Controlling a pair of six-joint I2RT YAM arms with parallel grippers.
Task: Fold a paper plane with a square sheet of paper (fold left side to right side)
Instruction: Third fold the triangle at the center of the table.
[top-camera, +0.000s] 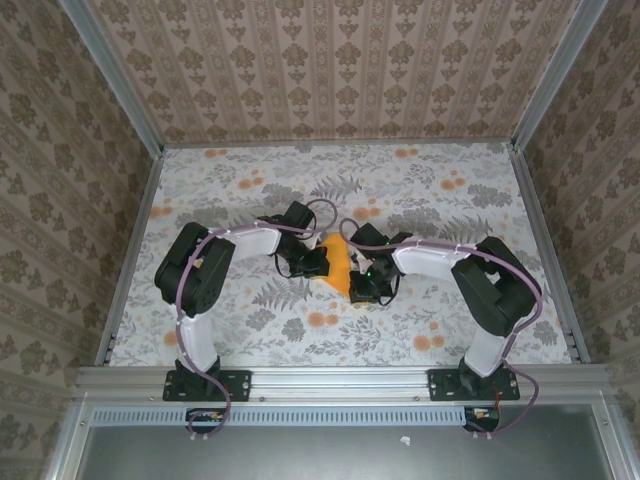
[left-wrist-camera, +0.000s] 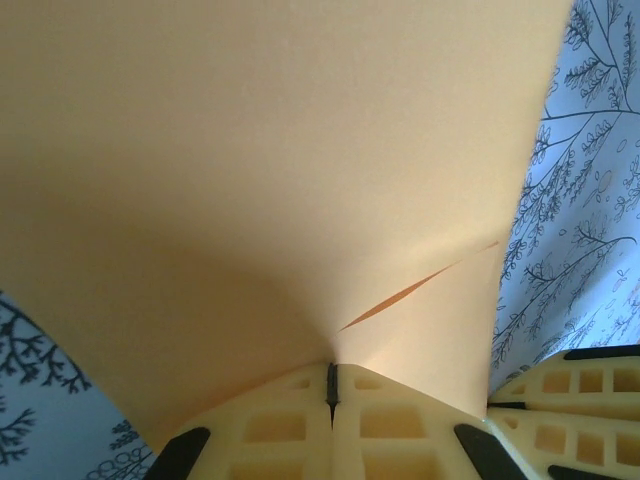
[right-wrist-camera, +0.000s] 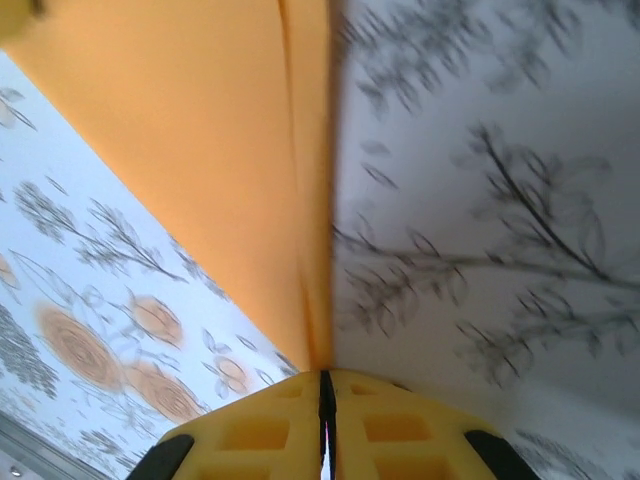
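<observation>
Flower-print cloth (top-camera: 430, 200) underneath, left tool (left-wrist-camera: 332, 375) clamped on orange paper (left-wrist-camera: 250, 180), right tool (right-wrist-camera: 325, 380) slightly open at the folded edge opposite the left tool

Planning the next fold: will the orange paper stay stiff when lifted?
Probably floppy: the paper bows away from the pinch of the left gripper. Likely light and easily creased, since a sharp fold runs up from the slightly open right gripper.

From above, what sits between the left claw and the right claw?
The orange paper spans that gap in the top view. The left claw pinches it and the right claw is slightly open at its edge, as the wrist views show.
</observation>
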